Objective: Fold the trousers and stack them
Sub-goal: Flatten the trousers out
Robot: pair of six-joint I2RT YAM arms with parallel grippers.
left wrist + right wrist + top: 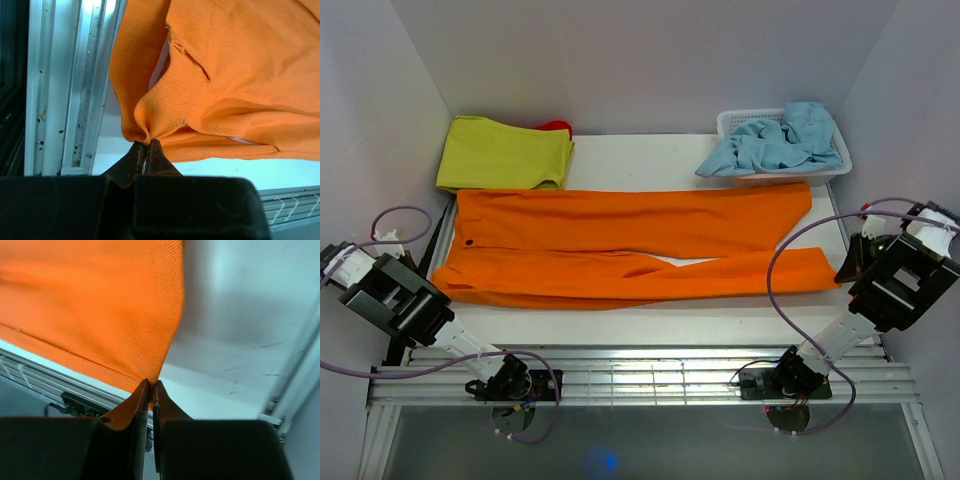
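The bright orange trousers [620, 245] lie flat across the table, waistband with a small dark button on the left, both legs running to the right. My left gripper [146, 145] is shut on the near corner of the waistband [137, 131], at the trousers' left end in the top view [438, 280]. My right gripper [152, 384] is shut on the hem corner of the near leg [150, 365], at the right end in the top view [842, 270]. The pinched corners are lifted slightly off the table.
A folded yellow-green cloth [505, 152] lies at the back left with something red [556, 127] behind it. A white basket [828, 172] holding a light blue garment [775, 140] stands at the back right. White walls close in on both sides.
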